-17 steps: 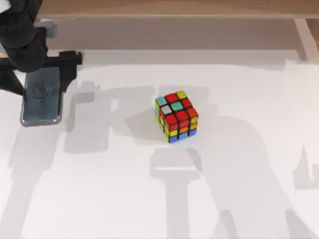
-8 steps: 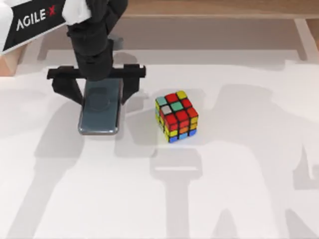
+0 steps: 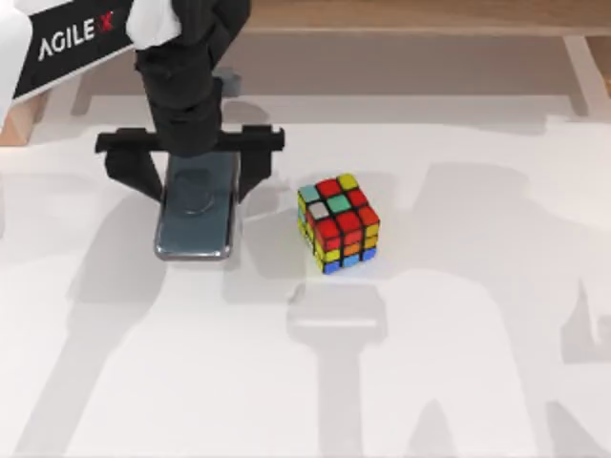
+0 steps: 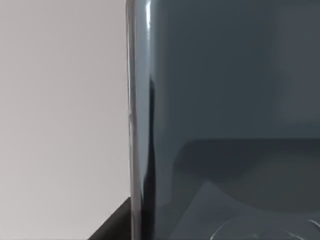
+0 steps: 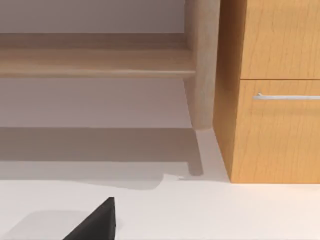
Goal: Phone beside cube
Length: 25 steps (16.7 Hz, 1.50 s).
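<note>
The phone (image 3: 195, 218), a glossy dark grey-blue slab, lies lengthwise left of the cube (image 3: 338, 221), with a gap of about one cube width between them. My left gripper (image 3: 196, 181) hangs straight over the phone's far half. Its black fingers (image 3: 134, 172) hug the two long edges, so it is shut on the phone. The left wrist view looks closely at the phone (image 4: 225, 100) and its rounded edge against the white table. The cube is mostly red on top, with teal, yellow and white stickers. A dark piece of my right gripper (image 5: 97, 222) shows in the right wrist view.
The white table (image 3: 458, 315) spreads wide to the right of and in front of the cube. A wooden cabinet (image 5: 275, 100) with a drawer handle and a wooden post (image 5: 202, 65) stand beyond the table in the right wrist view.
My left gripper carried the phone from the far left of the table rightward toward the cube. In the last half second it only crept slightly right and nearer.
</note>
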### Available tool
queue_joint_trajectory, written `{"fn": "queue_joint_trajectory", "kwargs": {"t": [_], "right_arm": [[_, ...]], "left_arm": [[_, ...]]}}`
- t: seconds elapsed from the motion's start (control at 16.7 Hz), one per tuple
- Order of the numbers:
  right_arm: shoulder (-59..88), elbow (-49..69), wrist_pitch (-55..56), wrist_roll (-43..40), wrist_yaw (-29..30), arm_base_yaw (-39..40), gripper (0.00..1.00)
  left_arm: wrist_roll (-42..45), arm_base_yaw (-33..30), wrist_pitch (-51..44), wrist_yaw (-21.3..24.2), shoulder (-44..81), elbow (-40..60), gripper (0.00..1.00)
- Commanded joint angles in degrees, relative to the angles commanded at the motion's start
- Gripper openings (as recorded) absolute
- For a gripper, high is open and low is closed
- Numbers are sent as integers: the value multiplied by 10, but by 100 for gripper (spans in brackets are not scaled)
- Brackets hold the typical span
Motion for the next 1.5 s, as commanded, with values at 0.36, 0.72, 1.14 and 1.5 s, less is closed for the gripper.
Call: {"fn": "queue_joint_trajectory", "kwargs": {"t": [0.36,0.72,1.14,1.5], "right_arm": [[0,0,0,0,0,0,100],[0,0,0,0,0,0,100],[0,0,0,0,0,0,100],[0,0,0,0,0,0,100]], "left_arm": [[0,1,5,1,-9,3,0],[0,1,19,3,-29,11,0],[1,2,42,4,-58,20,0],[1,1,63,5,-76,23,0]]}}
